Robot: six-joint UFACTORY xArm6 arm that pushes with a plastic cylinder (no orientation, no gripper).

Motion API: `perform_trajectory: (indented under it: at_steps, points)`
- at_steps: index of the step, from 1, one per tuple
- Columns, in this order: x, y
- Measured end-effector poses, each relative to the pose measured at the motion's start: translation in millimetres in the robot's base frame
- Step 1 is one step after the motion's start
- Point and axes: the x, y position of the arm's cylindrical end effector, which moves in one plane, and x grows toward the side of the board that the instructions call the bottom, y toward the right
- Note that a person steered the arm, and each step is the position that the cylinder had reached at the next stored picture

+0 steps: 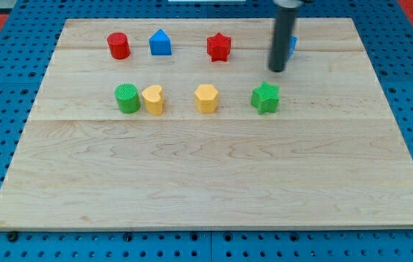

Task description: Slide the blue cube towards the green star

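The blue cube (293,46) is mostly hidden behind my rod near the view's top right; only a sliver of blue shows at the rod's right edge. My tip (276,70) rests on the board just below and left of that cube. The green star (265,97) sits a short way below my tip, slightly to the left. The tip stands between the blue cube and the green star, apart from the star.
On the wooden board (206,175): a red cylinder (119,46), a blue house-shaped block (160,43) and a red star (219,47) along the top row; a green cylinder (127,98), a yellow heart-like block (153,100) and a yellow hexagon (206,98) in the row below.
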Motion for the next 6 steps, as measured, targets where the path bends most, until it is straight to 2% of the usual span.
perform_trajectory:
  at_steps: [1,2,3,4,5,6]
  points:
    - [-58.9,74.0]
    - [-108.0,50.5]
    - [-62.0,-0.2]
    - [-25.3,6.0]
    - [-79.1,0.3]
    - [-39.4,-52.2]
